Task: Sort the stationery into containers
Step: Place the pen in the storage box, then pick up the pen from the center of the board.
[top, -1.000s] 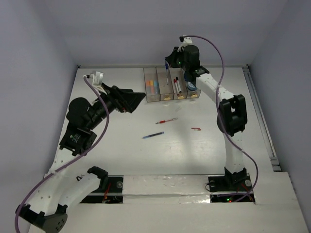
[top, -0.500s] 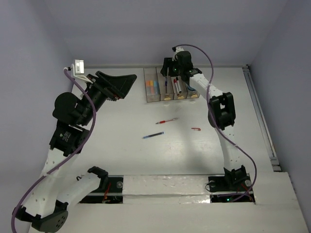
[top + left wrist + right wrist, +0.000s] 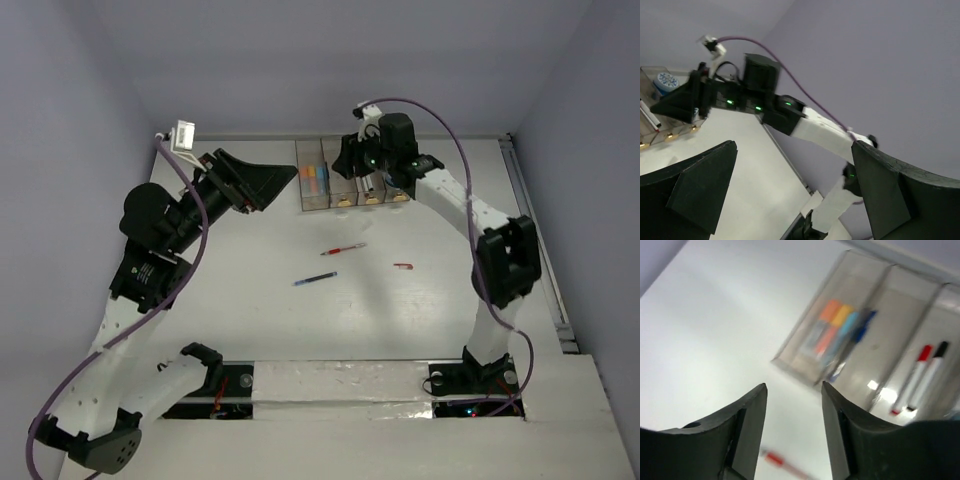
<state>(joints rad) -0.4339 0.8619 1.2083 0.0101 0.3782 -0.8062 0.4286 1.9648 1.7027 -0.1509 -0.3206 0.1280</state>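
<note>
Gripper states: left gripper (image 3: 278, 188) jaws wide apart, empty; right gripper (image 3: 345, 160) jaws partly apart, empty.
With the left arm (image 3: 150, 240) bent and held high, its gripper hangs left of the containers (image 3: 312, 203). A blue pen (image 3: 315, 279), a red pen (image 3: 343, 248) and a small red piece (image 3: 403, 266) lie on the table (image 3: 250, 320), well apart from both grippers. The right arm (image 3: 500, 260) reaches forward, its gripper over the row's left half.

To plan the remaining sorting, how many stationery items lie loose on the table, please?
3: a thin red pen, a thin blue pen near-left of it, a small red piece near-right of it; others may be hidden.
</note>
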